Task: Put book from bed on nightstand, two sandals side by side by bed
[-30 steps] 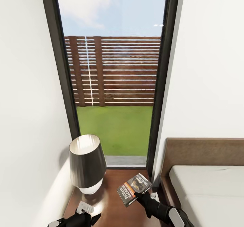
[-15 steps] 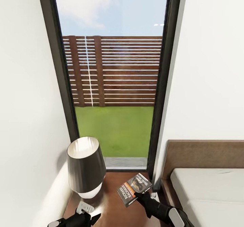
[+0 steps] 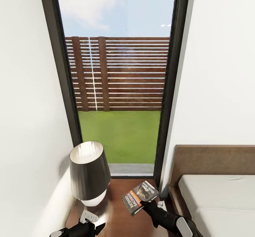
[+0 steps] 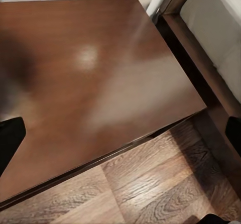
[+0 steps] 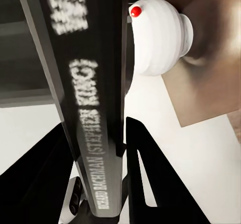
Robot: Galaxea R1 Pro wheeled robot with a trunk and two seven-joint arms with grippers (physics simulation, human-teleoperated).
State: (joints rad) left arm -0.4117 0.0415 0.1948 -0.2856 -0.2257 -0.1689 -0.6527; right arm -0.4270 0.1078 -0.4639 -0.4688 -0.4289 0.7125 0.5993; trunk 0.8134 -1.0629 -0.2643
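Note:
The book (image 3: 140, 197), dark-covered with an orange band and white lettering, hangs over the right part of the nightstand (image 3: 115, 212). My right gripper (image 3: 146, 205) is shut on its near edge. In the right wrist view the book's spine (image 5: 90, 108) runs between the two black fingers (image 5: 145, 174). I cannot tell whether the book touches the wood. My left gripper (image 3: 94, 225) hovers low over the nightstand's front left, open with nothing in it; its fingers (image 4: 10, 141) stand wide apart over the glossy top (image 4: 100, 73). The bed (image 3: 216, 201) lies to the right. The sandals are out of view.
A lamp (image 3: 89, 171) with a dark shade and white base (image 5: 158, 35) stands on the nightstand's left half. A tall dark-framed window (image 3: 117, 88) is behind it, with white walls on both sides. The bed's wooden frame (image 4: 201, 63) borders the nightstand, and plank floor (image 4: 150, 189) lies in front.
The head view has shifted slightly, so the lamp sits a little lower and further left in the picture. The book and both grippers hold their places.

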